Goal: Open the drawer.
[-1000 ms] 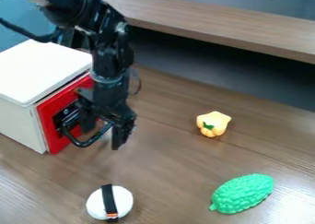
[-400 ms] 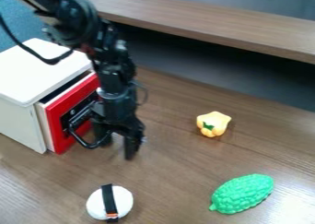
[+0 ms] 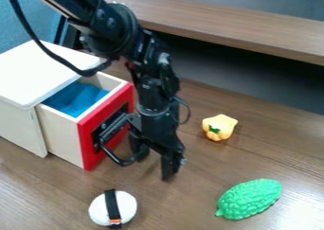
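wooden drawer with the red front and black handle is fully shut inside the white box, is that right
Not shut: the camera view shows the wooden drawer with the red front and black handle standing open, jutting out of the white box, its blue inside visible.

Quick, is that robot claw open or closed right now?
The claw is open: its two fingers stand apart, right by the drawer's black handle.

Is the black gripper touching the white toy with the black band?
Apart: the camera view shows brown wooden tabletop between the gripper and the toy.
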Controlling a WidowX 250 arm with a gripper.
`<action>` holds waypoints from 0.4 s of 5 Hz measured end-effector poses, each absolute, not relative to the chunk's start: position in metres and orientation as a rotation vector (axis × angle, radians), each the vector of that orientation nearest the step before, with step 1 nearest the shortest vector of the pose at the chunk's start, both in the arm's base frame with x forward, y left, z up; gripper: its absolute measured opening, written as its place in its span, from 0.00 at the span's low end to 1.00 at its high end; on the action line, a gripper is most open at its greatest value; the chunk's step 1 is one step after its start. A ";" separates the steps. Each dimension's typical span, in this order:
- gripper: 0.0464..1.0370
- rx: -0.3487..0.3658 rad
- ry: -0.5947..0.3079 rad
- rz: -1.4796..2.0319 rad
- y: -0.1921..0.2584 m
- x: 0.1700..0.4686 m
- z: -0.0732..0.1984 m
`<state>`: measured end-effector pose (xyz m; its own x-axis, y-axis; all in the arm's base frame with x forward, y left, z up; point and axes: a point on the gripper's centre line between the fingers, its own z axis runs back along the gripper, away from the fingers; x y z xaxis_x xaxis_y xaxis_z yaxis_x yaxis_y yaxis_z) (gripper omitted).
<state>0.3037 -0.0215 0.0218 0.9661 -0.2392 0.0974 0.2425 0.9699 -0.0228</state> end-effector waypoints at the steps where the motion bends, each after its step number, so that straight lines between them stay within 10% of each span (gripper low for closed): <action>1: 0.96 -0.038 -0.091 -0.263 -0.035 0.298 0.022; 2: 0.96 -0.040 -0.089 -0.271 -0.045 0.294 0.023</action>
<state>0.2941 -0.0450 0.0229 0.9597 -0.2651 0.0928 0.2686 0.9629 -0.0273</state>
